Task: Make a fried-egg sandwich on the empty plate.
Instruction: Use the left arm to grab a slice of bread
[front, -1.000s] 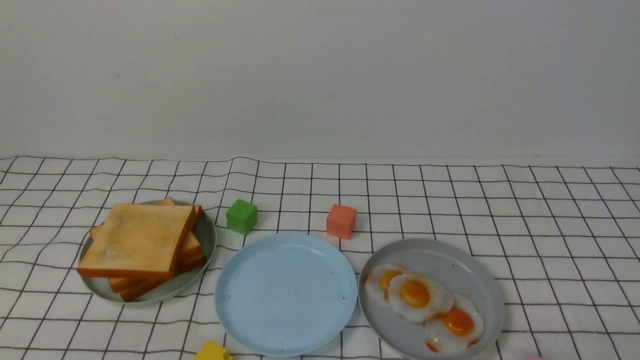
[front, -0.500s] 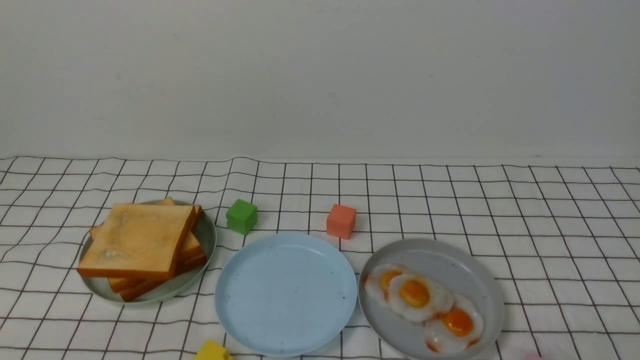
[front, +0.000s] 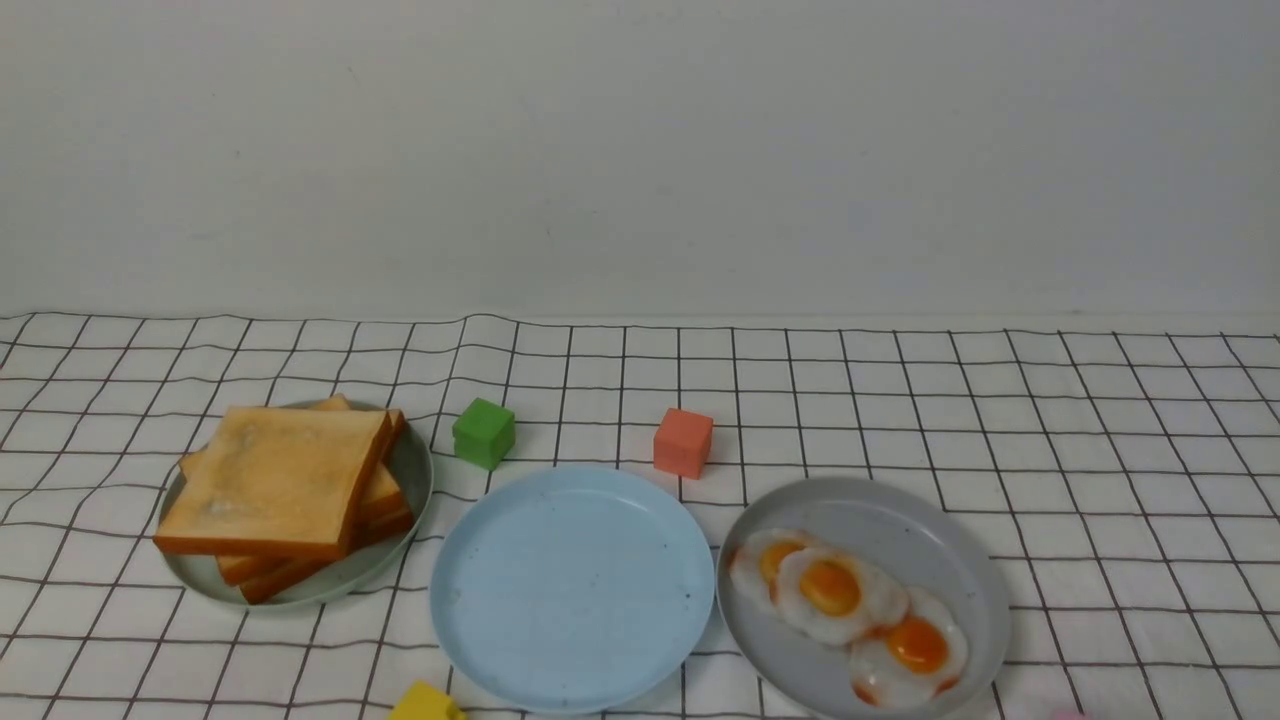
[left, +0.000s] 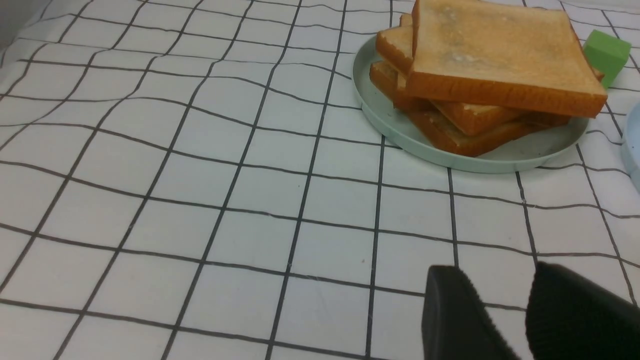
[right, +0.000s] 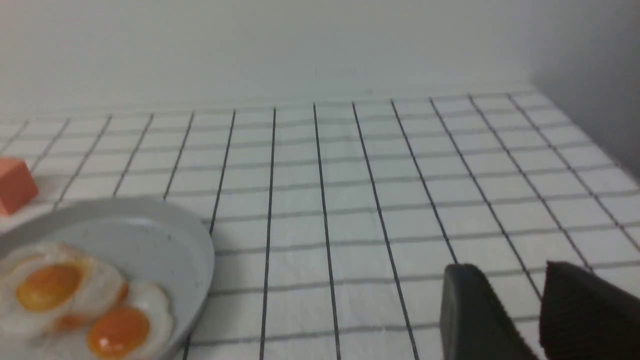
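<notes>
The empty plate (front: 572, 590), light blue, lies at the front centre with nothing on it. No fried-egg sandwich is in view. To its left a stack of toast slices (front: 275, 480) rests on a pale green plate (front: 424, 480). To its right three fried eggs (front: 830, 590) lie on a grey plate (front: 900, 515). Neither gripper appears in the front view. My left gripper (left: 495, 272) is open above bare cloth, short of the toast stack (left: 500, 55). Beside the grey plate (right: 150, 225) and its eggs (right: 50, 285), my right gripper (right: 505, 270) hangs open over the cloth, holding nothing.
A green cube (front: 483, 432) and an orange cube (front: 683, 441) stand just behind the blue plate. A yellow block (front: 425, 703) pokes in at the front edge. The checked cloth is wrinkled, and a pale wall closes off the back.
</notes>
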